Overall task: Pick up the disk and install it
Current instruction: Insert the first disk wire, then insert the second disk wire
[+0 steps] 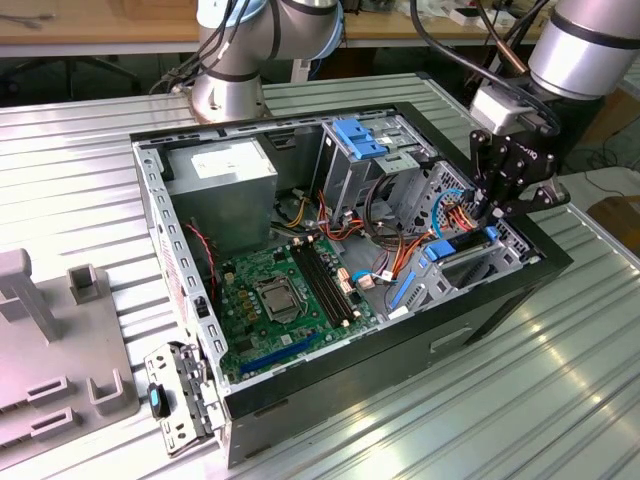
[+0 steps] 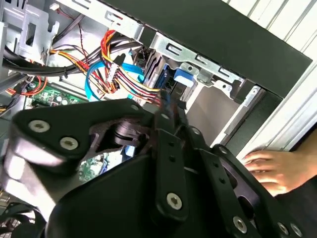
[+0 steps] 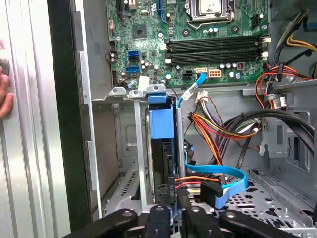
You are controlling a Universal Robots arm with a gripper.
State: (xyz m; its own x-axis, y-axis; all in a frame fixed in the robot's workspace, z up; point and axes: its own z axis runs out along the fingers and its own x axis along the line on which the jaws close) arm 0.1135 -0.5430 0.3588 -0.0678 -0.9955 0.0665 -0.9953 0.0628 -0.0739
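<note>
The disk (image 1: 456,250), a grey drive in a blue carrier, sits tilted in the low drive cage at the open computer case's corner on the exterior view's right. My gripper (image 1: 487,212) hangs over the disk's raised end, fingers drawn together on it. In the first wrist view the disk (image 3: 161,121) stands edge-on in the cage slot, its blue end tab toward the motherboard, and my gripper (image 3: 177,196) meets its near end. The second wrist view shows my gripper (image 2: 166,106) closed against the blue edge, with the carrier's blue tab (image 2: 181,77) just beyond.
Orange, red and blue cables (image 3: 218,134) crowd the space beside the cage. The motherboard (image 1: 285,290) lies on the case floor, and the tall drive bay with a blue bracket (image 1: 360,140) stands behind. A hand (image 2: 272,166) rests on the table's edge. A grey fixture (image 1: 60,340) sits on the table.
</note>
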